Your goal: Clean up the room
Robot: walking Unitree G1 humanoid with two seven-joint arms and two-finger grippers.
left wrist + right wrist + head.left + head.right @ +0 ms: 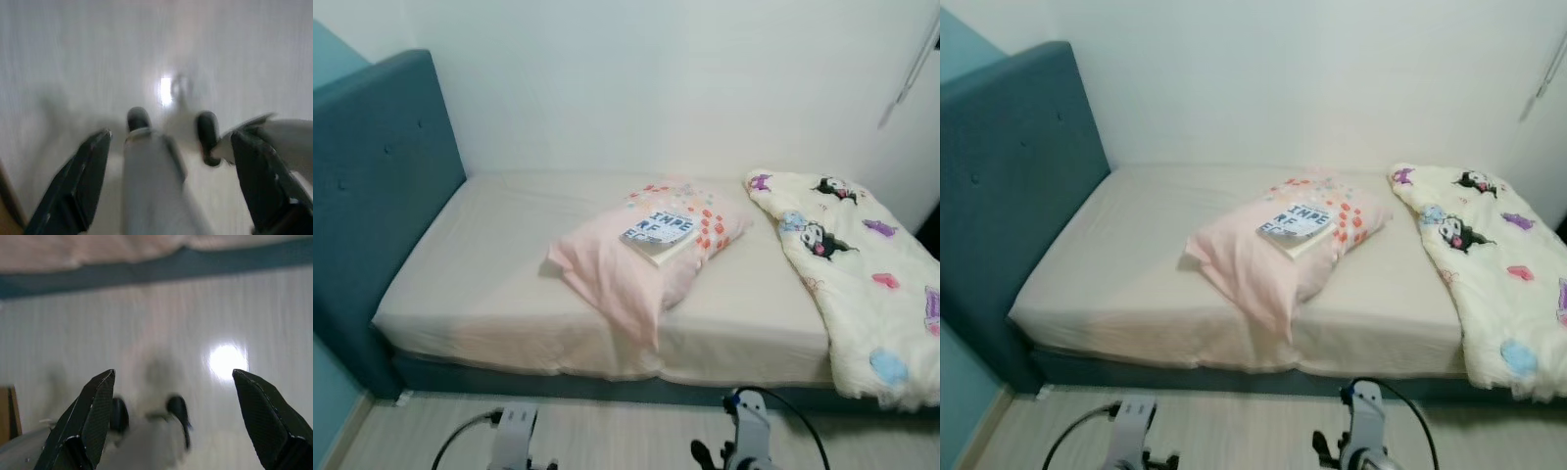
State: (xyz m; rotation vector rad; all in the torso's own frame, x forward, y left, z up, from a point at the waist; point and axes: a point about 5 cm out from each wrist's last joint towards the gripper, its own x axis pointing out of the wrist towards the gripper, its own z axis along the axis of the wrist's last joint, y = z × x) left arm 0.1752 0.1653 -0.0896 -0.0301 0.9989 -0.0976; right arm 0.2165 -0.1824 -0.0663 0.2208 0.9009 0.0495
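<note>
A book (pixel 658 233) with a blue-lettered cover lies on a pink pillow (pixel 626 257) in the middle of the bed (pixel 480 284). A cream cartoon-print blanket (pixel 862 274) is bunched at the bed's right end and hangs over the front edge. Both arms hang low in front of the bed above the floor. My left gripper (pixel 171 191) is open over pale flooring with nothing between its fingers. Over the floor by the bed base, my right gripper (pixel 186 426) also stands open and empty.
A tall teal headboard (pixel 372 186) closes the bed's left end, and a white wall runs behind it. Light wood floor (pixel 607 436) lies between me and the teal bed base (pixel 146 269). The robot's legs and feet show below the grippers.
</note>
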